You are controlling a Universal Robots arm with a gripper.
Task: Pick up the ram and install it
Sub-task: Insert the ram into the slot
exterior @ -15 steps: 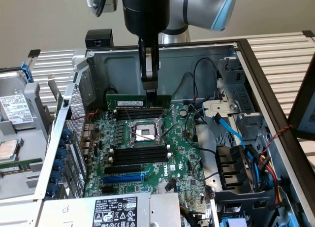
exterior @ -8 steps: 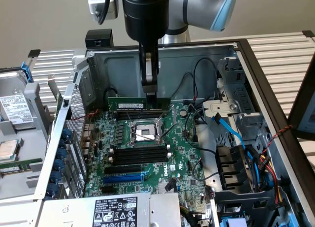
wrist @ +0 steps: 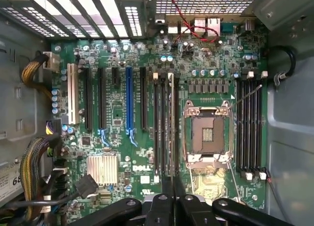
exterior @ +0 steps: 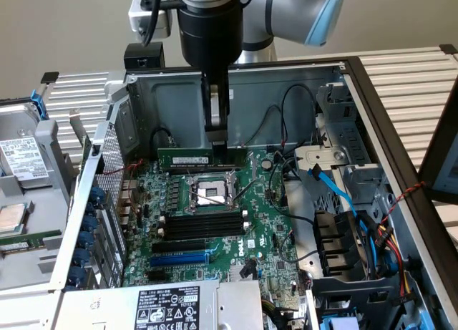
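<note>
We see the arm (exterior: 211, 29) reaching down from the top centre of the exterior view into the open computer case (exterior: 286, 94), its claw (exterior: 217, 145) pointing straight down over the motherboard (exterior: 268, 237). The claw is narrow, pinched on the ram (exterior: 184, 158), a thin green stick with a small white label. The ram lies level across the upper centre of the frame, with most of its length sticking out from the fingers toward the exterior view's left. In that picture the ram sits just above the CPU socket (exterior: 207, 194); we cannot tell whether it hangs over the board or touches a slot. Below the socket in the frame lie the long black slots (exterior: 193, 225), and lower still the blue slot (exterior: 179, 258). From the wrist camera we look along the claw (wrist: 171, 189). Its two dark fingers (wrist: 164, 206) are drawn close together with the ram (wrist: 170, 123) edge-on between them. There the stick runs lengthwise along the long black slots (wrist: 158, 128) that lie between the CPU socket (wrist: 208, 134) and the blue slot (wrist: 129, 98), parallel to them. A ribbed silver heat sink (wrist: 103, 168) sits on the board near one end of the blue slot.
</note>
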